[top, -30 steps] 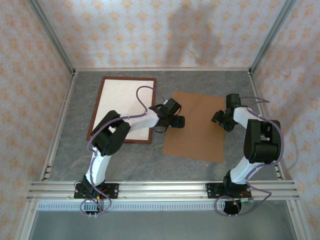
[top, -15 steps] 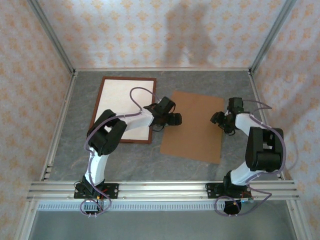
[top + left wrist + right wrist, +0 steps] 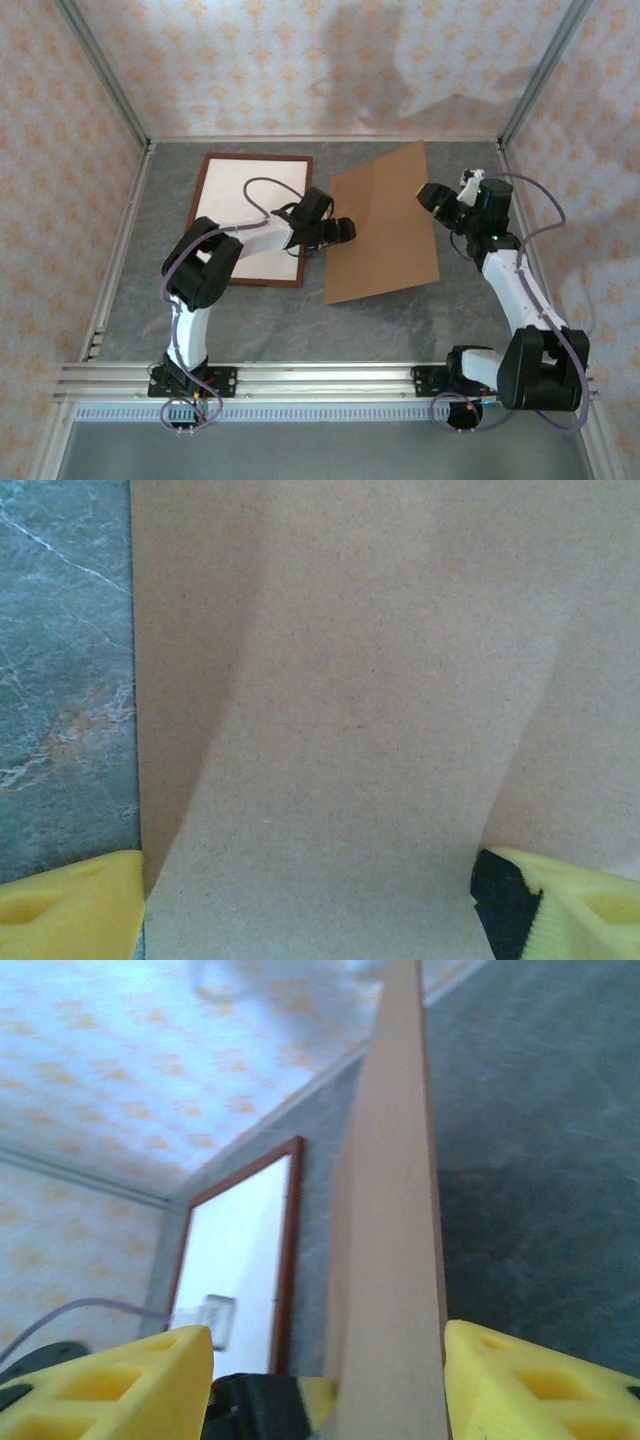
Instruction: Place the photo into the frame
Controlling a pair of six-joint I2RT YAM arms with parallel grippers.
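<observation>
The frame (image 3: 255, 157) lies flat to the left of the left gripper (image 3: 340, 231), with a white sheet inside. That gripper's fingers are spread at the left edge of the backing board (image 3: 385, 240). The right gripper (image 3: 430, 196) has the board's right edge between its open fingers and holds it tilted up. The photo seems not yet in the frame; where it lies cannot be told.

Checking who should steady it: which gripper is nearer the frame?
Left. The left gripper sits just right of the frame; the right gripper is across the brown board, at its raised right edge.
</observation>
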